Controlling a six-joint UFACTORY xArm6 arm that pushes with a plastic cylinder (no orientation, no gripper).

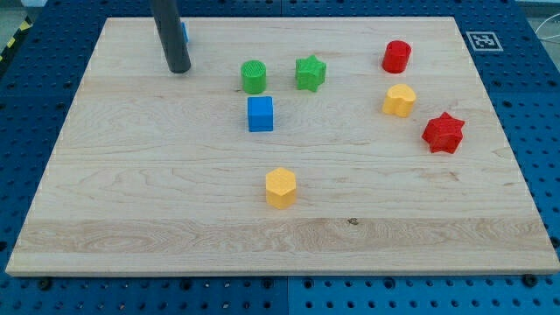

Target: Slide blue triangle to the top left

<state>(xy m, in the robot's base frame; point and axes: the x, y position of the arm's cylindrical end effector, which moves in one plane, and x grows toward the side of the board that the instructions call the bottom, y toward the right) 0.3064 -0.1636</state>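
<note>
Final stage of slide, by the look of it. Blue triangle (185, 35) near board's (105, 219) top left, mostly hidden behind rod. My tip (178, 69) just below it; contact unclear. No gripper, nothing held. Next: short nudge toward corner, if needed.

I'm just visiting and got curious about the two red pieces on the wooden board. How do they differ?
The red cylinder block is round and smooth-sided, while the red star-shaped block has pointed arms. The cylinder sits nearer the view's top; the star lies lower and further to the view's right. The yellow block lies between them. Both share the same red colour and rest on the wooden board.
</note>
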